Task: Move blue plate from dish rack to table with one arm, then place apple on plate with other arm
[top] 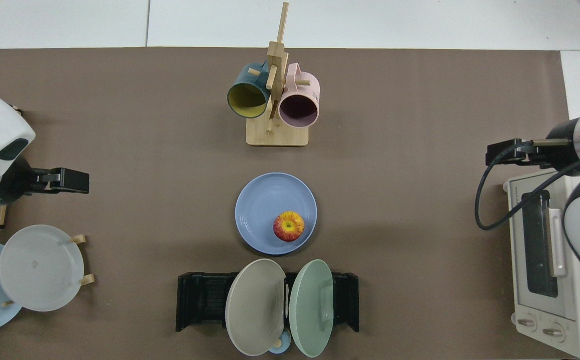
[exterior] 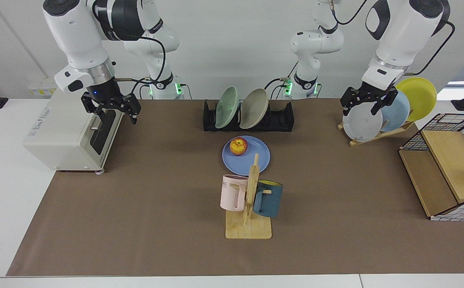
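Apple (exterior: 238, 146) seated near far rim of blue plate (exterior: 252, 160), on surface (exterior: 155, 200) before dish rack (exterior: 284, 118). Right pincer (exterior: 112, 109) spread, empty, over toaster oven (exterior: 67, 136); left pincer (exterior: 368, 101) spread, empty, over wooden stand (exterior: 380, 134).

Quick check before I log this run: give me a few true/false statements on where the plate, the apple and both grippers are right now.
1. The blue plate lies flat on the table. True.
2. The apple sits in the dish rack. False: it rests on the blue plate.
3. The dish rack holds two plates. True.
4. The right gripper holds the apple. False: it hangs open by the toaster oven.
5. The left gripper is over the mug stand. False: it hangs open by the wooden plate stand.
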You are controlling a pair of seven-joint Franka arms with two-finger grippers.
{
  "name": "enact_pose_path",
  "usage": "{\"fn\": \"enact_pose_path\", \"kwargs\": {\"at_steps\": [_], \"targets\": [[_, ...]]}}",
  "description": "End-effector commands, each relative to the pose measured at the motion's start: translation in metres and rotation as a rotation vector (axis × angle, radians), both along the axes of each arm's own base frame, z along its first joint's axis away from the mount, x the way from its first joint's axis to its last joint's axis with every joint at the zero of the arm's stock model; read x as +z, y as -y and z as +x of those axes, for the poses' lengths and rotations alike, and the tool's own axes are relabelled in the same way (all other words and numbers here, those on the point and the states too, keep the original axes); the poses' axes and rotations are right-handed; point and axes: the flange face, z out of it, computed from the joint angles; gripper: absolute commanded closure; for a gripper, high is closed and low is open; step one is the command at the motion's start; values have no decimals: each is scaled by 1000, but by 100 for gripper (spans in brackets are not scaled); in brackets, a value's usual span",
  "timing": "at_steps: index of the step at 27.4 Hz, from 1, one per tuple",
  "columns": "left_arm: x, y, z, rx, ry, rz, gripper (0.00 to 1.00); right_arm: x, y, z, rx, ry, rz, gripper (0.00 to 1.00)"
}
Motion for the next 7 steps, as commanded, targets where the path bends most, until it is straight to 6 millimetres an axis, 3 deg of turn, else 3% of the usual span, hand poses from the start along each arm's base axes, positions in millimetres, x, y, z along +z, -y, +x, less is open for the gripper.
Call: {"fn": "enact_pose_path", "kwargs": {"at_steps": [1, 7], "targets": [[-2, 3, 1, 11, 12, -13, 0, 1, -1, -2, -79, -4, 7, 0], [-2, 7, 1, 5, 12, -13, 0, 0, 0, -4, -82, -16, 3, 0]]}}
